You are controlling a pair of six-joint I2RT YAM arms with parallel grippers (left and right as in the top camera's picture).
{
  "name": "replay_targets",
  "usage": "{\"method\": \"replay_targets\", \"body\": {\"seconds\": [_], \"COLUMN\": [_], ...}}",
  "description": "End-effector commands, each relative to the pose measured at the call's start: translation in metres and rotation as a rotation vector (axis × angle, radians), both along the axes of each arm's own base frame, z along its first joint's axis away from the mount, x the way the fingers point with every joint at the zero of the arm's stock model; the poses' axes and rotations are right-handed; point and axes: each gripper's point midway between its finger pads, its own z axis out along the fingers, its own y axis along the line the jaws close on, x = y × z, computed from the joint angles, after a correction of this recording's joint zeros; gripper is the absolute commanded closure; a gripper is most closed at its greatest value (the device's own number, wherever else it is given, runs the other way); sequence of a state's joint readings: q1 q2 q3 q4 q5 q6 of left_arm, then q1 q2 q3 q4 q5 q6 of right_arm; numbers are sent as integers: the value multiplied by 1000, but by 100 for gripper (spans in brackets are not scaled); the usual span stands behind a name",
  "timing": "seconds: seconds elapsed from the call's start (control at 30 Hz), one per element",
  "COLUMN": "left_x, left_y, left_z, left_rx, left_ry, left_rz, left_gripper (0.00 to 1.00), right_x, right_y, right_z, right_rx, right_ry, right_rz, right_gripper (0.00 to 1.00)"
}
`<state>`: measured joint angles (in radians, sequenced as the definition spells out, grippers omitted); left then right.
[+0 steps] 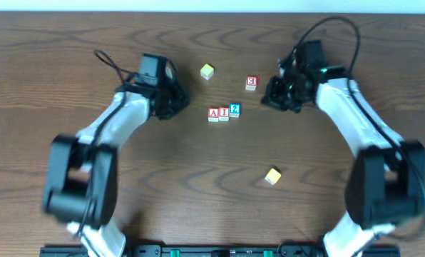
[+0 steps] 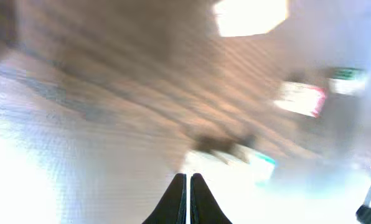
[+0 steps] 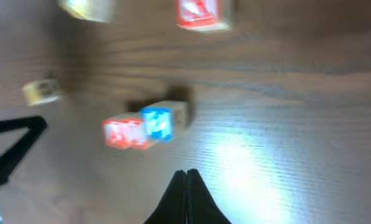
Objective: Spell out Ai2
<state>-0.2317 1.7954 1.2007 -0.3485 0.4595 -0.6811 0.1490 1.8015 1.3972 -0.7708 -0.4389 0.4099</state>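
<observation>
- My left gripper (image 2: 188, 182) is pinched closed on nothing, and my right gripper (image 3: 187, 178) is closed and empty too.
- Mid-frame overhead, between my grippers, the A block (image 1: 212, 114), I block (image 1: 224, 113) and 2 block (image 1: 234, 110) sit in a touching row, the 2 slightly higher.
- The word looks spelled, so I'd lift away upward and never sweep sideways.
- The spare 3 block (image 1: 252, 83), up and right, should stay apart.

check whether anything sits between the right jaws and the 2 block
Nothing visible does. The 2 block ends the row on the side facing the right jaws, which are shut and empty, with bare table between. The 3 block lies farther back, off that line.
</observation>
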Motion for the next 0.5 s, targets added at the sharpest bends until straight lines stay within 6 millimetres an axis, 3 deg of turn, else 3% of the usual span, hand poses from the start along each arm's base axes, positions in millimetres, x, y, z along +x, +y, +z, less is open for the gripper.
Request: {"method": "replay_targets", "body": {"seconds": [0.0, 0.1, 0.27, 0.37, 0.47], "left_x": [-15, -52, -127, -170, -198], "left_y": [10, 13, 27, 46, 64], "left_z": [68, 120, 190, 207, 205], "left_rx": [88, 129, 271, 364, 402], "left_ry": [-192, -291, -495, -567, -617], "left_rz": [-88, -157, -233, -218, -201], "left_gripper": [94, 94, 94, 94, 94], "right_x": [-7, -47, -124, -166, -201], "right_y": [-8, -17, -37, -45, -50], "right_z": [76, 123, 173, 179, 166], "right_rx": [-42, -85, -169, -182, -179], "right_ry": [-219, -299, -431, -513, -557], "right_rz": [80, 114, 165, 169, 163], "right_gripper": [98, 98, 99, 98, 98]}}
